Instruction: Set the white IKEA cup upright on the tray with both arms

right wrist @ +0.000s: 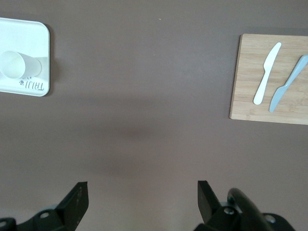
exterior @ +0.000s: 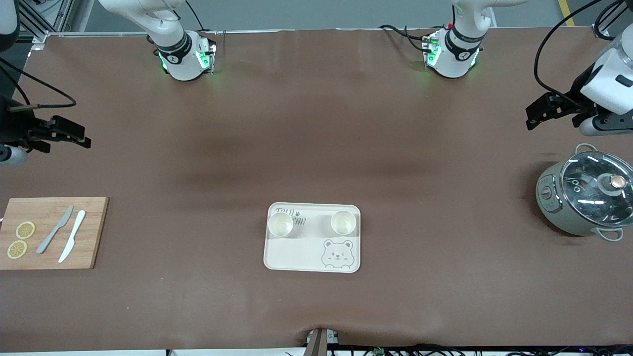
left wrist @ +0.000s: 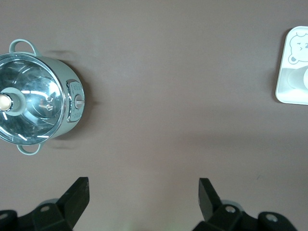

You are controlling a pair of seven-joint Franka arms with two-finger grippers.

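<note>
1. Two white cups upright on the tray [exterior: 296, 257], mid-surface: one cup [exterior: 280, 224] toward the right arm's end, the other cup [exterior: 343, 222] toward the left arm's.
2. Left claw [left wrist: 144, 202] released, empty, over bare surface [exterior: 316, 138] near the lidded pot [exterior: 583, 198].
3. Right claw [right wrist: 143, 202] released, empty, near the cutting board [exterior: 94, 232] with two knives and lemon slices.
4. Left arm nearly still, right arm still moving, both well apart from the tray.
</note>
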